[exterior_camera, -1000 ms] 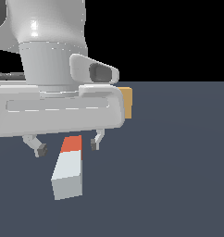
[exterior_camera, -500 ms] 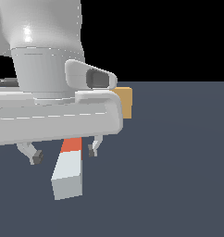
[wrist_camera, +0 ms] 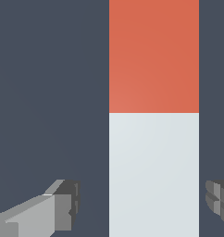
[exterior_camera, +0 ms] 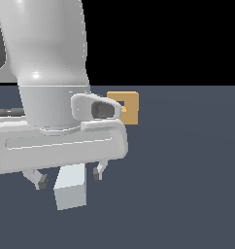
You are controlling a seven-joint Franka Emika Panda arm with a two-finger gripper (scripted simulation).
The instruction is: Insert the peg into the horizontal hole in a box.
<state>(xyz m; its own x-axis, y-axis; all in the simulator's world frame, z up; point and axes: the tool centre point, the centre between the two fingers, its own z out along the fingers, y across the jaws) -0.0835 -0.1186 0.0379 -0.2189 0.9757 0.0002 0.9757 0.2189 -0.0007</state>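
Note:
The peg [exterior_camera: 70, 187] lies on the dark floor, and only its pale grey-white end shows below my hand in the exterior view. In the wrist view the peg [wrist_camera: 153, 176] shows both its white half and its orange-red half. My gripper [exterior_camera: 69, 176] is open and straddles the white part, one finger on each side with a gap to the bar. Both fingertips [wrist_camera: 64, 206] appear in the wrist view, apart from the peg. The tan box [exterior_camera: 130, 108] stands further back on the exterior view's right. Its hole [exterior_camera: 122, 104] is partly covered by my hand.
My large white arm and hand [exterior_camera: 56, 146] fill the exterior view's left and hide the floor behind them. The dark grey floor [exterior_camera: 187, 185] stretches around the peg and box.
My hand has come down over the peg. The orange-red end, visible under the hand earlier, is now hidden in the exterior view. The peg and box have not moved.

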